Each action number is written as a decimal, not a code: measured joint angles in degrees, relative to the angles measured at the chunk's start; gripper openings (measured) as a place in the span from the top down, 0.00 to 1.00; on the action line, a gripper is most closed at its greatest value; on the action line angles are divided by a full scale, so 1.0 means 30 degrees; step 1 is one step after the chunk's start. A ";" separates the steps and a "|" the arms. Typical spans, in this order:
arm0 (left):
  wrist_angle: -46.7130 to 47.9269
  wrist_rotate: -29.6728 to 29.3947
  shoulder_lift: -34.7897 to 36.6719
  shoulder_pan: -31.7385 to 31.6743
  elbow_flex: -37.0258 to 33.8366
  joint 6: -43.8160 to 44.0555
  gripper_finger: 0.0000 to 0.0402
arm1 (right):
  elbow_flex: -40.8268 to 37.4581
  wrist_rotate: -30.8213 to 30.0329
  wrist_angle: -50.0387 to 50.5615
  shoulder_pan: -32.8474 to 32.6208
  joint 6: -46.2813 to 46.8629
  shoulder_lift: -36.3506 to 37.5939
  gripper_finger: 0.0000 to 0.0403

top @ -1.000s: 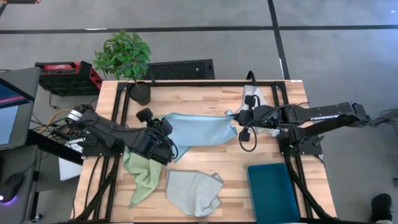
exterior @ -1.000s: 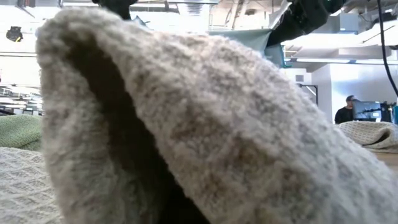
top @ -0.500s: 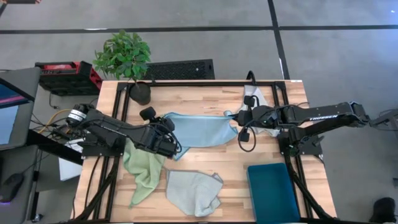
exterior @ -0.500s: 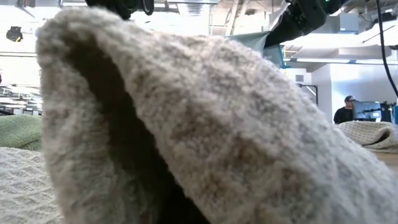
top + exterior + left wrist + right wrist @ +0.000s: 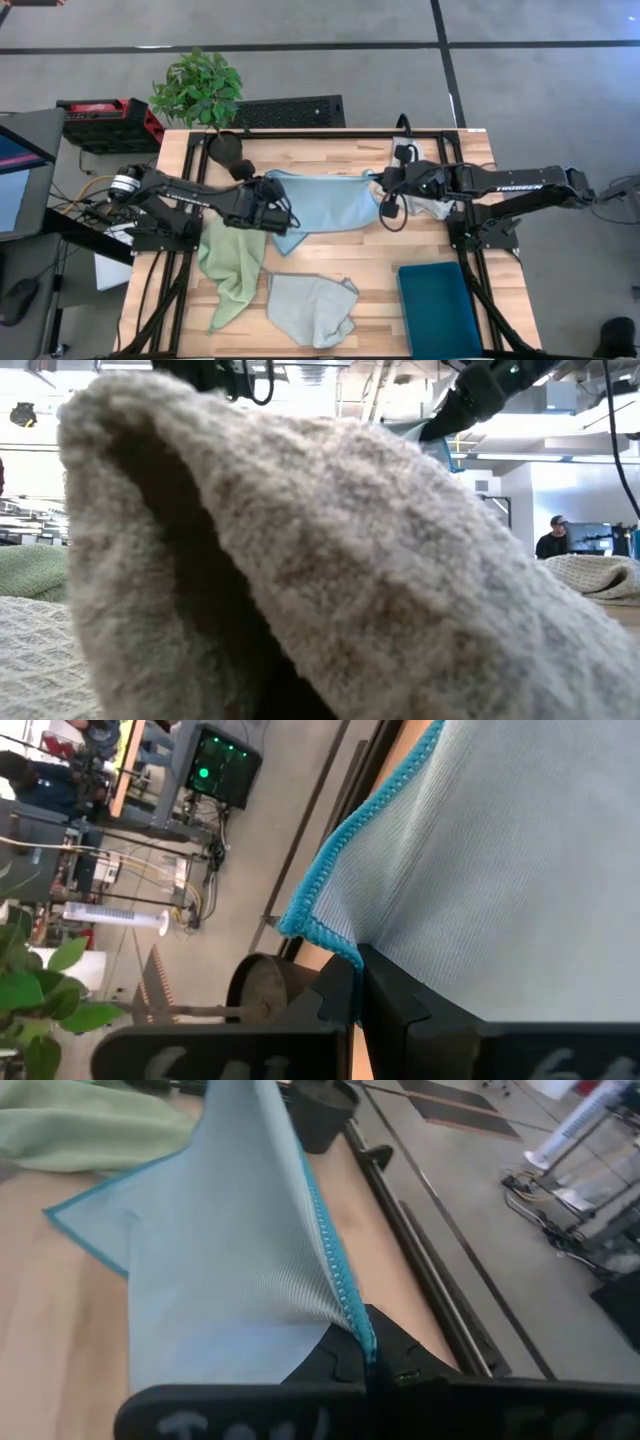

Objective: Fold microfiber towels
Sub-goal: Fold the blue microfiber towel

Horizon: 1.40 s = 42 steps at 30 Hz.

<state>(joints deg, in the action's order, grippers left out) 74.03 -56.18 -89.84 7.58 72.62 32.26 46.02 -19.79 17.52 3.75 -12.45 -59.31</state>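
Both grippers, left [image 5: 272,196] and right [image 5: 388,186], are pinching corners of the blue towel [image 5: 325,205], stretched mid-table at the back. Looks like spreading; next it probably needs laying flat, edges straight.

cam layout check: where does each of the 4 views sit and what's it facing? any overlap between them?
High: overhead, straight down; both arms, left gripper and right gripper stretching the light blue towel.
Low: table height, mostly blocked by a grey towel; arms at top.
Left wrist: along its pinched fingers at the towel's hem.
Right wrist: same, pinched fingers.
Shared: both wrists and high see the blue towel.
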 joint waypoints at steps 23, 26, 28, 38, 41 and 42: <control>-0.9622 -0.1539 0.2639 -0.6055 -0.0007 -1.2263 1.00 | 0.0000 -0.0078 -0.7673 0.4552 -0.6214 0.0025 0.99; -1.0788 -0.1478 0.3632 -0.6292 0.0002 -1.3414 1.00 | 0.0000 -0.0074 -0.8079 0.4686 -0.6815 0.0066 0.99; -1.0785 -0.0924 0.4070 -0.6234 0.0015 -1.4140 1.00 | 0.0000 -0.0077 -0.7786 0.4461 -0.6864 0.0066 0.99; -0.7416 0.3096 0.3752 -0.4720 -0.0027 -1.1890 1.00 | 0.0000 -0.0558 -0.3185 0.1775 -0.4725 0.0073 0.99; -0.6488 0.4105 0.3419 -0.4109 -0.0227 -1.0489 1.00 | 0.0000 -0.0591 -0.1113 0.1124 -0.3016 0.0044 0.99; -0.6087 0.4296 0.3252 -0.3864 -0.0255 -1.0059 1.00 | 0.0000 -0.0597 -0.0542 0.0915 -0.2501 0.0044 0.99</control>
<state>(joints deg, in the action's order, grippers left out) 55.77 -43.30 -80.09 -4.01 71.85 2.08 46.02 -21.58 15.89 6.49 -19.95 -59.18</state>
